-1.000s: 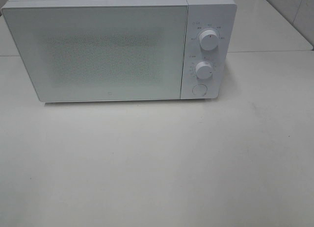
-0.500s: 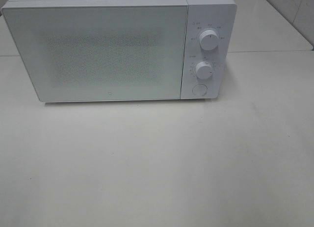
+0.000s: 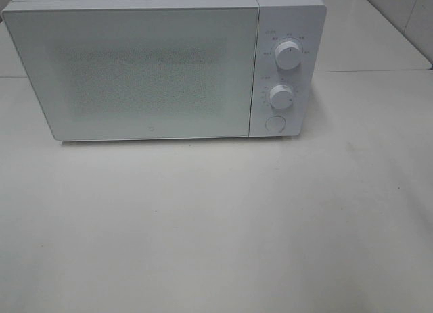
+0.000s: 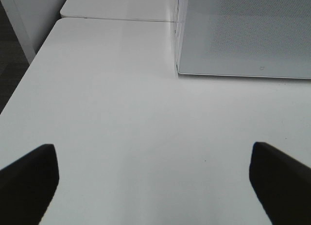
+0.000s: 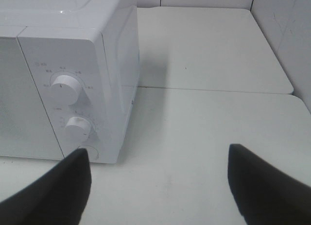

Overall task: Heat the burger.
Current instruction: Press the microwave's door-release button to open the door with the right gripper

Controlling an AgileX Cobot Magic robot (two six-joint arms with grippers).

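No change vs a second back in the high view. Same microwave [image 3: 162, 2] spot at 12 o'clock on the table [image 3: 216, 225], door [image 3: 135, 73] shut as before. Upper knob [image 3: 289, 57] and lower knob [image 3: 281, 97] at the same pointer angles, round button [image 3: 275, 123] under them. All three on the panel [image 3: 301, 19] at 3 o'clock of the door.

Can't place the burger: not shown in any view, so no bearing from either gripper. Door window frosted and dotted, nothing readable behind it.

left gripper [image 4: 154, 186]: wide open, nothing between the fingers [image 4: 29, 183]. Hovering over bare table, lower corner of the microwave door ahead of it and well apart.

right gripper [image 5: 158, 188]: also spread wide, gripping nothing. Facing the panel end of the microwave, knobs and button ahead of the fingertips, not touching.
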